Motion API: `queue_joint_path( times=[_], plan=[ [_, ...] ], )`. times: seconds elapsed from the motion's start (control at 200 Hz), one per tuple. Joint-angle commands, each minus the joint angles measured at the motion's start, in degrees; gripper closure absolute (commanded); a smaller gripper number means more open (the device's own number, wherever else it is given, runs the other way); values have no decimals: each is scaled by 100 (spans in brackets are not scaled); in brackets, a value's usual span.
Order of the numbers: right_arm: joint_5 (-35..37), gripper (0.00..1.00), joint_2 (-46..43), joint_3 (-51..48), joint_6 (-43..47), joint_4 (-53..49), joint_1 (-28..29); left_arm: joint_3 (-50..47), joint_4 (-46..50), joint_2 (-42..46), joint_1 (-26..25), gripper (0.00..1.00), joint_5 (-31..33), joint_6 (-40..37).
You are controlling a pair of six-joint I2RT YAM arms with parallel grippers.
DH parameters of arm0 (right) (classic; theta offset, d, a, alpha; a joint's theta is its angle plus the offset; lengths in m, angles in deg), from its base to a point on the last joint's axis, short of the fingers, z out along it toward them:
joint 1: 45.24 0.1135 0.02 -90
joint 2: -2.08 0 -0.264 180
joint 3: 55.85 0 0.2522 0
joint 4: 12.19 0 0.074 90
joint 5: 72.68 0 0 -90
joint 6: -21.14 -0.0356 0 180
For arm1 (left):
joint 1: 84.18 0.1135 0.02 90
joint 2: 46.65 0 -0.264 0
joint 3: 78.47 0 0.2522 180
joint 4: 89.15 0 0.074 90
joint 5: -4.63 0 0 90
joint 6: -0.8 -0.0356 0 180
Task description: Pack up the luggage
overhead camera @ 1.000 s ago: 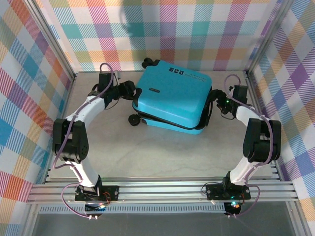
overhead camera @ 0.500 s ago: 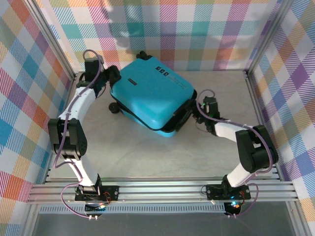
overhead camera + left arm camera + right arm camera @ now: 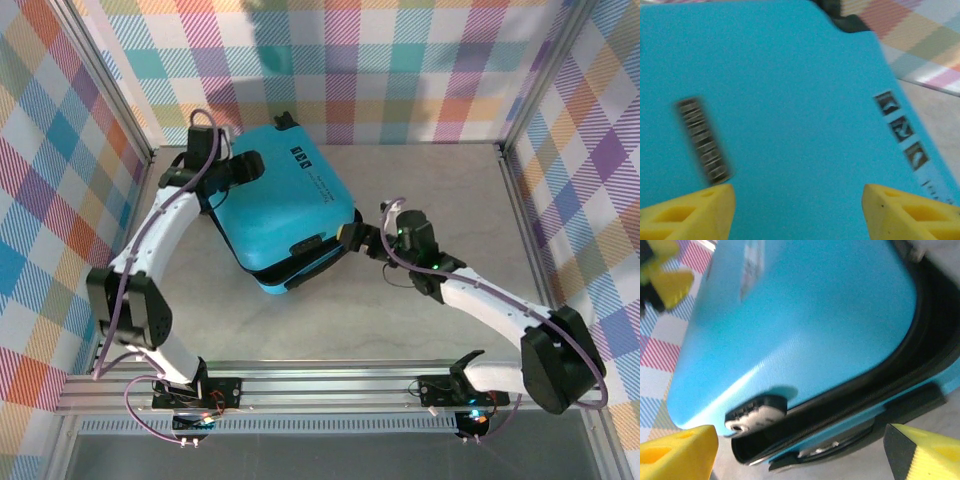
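The luggage [image 3: 285, 215] is a turquoise hard-shell case lying flat at the table's left middle, turned corner-on. Its lid stands slightly ajar along the black zipper seam [image 3: 865, 385]. My left gripper [image 3: 248, 166] is open over the lid's back left part, and its yellow fingertips [image 3: 690, 212] straddle bare shell [image 3: 800, 100] between a dark label [image 3: 702, 140] and small square labels [image 3: 901, 131]. My right gripper [image 3: 353, 236] is open at the case's right corner, low by the seam. The lock [image 3: 757, 412] lies between its fingertips [image 3: 675, 455].
Plaid walls [image 3: 400, 70] close in the back and both sides. An aluminium rail [image 3: 330, 385] runs along the near edge. Bare tabletop [image 3: 470, 200] lies to the right of the case and in front of it [image 3: 330, 320].
The luggage has slid left and turned clockwise. My right arm has reached left and stayed at its corner. My left gripper has come from the case's side onto the lid.
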Motion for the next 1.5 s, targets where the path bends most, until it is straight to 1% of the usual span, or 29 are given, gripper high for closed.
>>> queue_joint_path(
  times=[0.0, 0.12, 0.24, 0.29, 0.345, 0.525, 0.58, 0.63, 0.7, 0.82, 0.93, 0.98, 1.045, 1.08, 1.225, 1.405, 1.495],
  plan=[
    [-116, 11, 26, 384, 763, -785, -436, -528, 418, 688, 80, 32, 797, 231],
    [-598, 9, 607, 1229, 1357, -1319, -852, -1051, 724, 1159, 80, 30, 1347, 468],
    [-1205, 7, 1395, 2161, 1846, -1702, -1129, -1598, 761, 1438, 88, 28, 1433, 716],
    [-1414, 7, 1733, 2530, 1918, -1795, -1218, -1776, 762, 1477, 97, 27, 1419, 821],
    [-1667, 6, 2086, 2904, 1908, -1795, -1321, -1932, 752, 1489, 123, 26, 1371, 885],
    [-2169, 6, 3216, 3792, 1623, -1598, -1579, -2366, 574, 1444, 211, 26, 1408, 1193],
    [-2546, 6, 3586, 4041, 1479, -1449, -1655, -2509, 445, 1443, 228, 26, 1383, 1253],
    [-3006, 6, 3903, 4232, 1342, -1262, -1698, -2627, 284, 1428, 255, 26, 1218, 1271],
    [-3405, 6, 4271, 4535, 1297, -1141, -1704, -2781, 35, 1388, 260, 26, 931, 1310],
    [-3356, 6, 4603, 4676, 1230, -1220, -1709, -2971, -196, 1357, 254, 26, 722, 1374],
    [-3389, 6, 4638, 4521, 1198, -1139, -1709, -3074, -117, 1467, 294, 25, 1043, 1498],
    [-3390, 6, 4625, 4463, 1212, -1140, -1710, -3221, -250, 1587, 419, 23, 947, 1584],
    [-3403, 6, 4628, 4426, 1234, -1165, -1709, -3403, -573, 1734, 643, 21, 449, 1668],
    [-3416, 6, 4644, 4422, 1237, -1185, -1709, -3459, -660, 1781, 729, 20, 306, 1716],
    [-3421, 6, 4679, 4391, 1191, -1159, -1709, -3571, -641, 1918, 954, 17, 265, 1800],
    [-3417, 7, 4675, 4385, 1189, -1166, -1714, -3915, -859, 2054, 1396, 16, 124, 2113],
    [-3408, 7, 4673, 4384, 1192, -1161, -1717, -3933, -755, 2126, 1496, 15, 300, 2138]
  ],
)
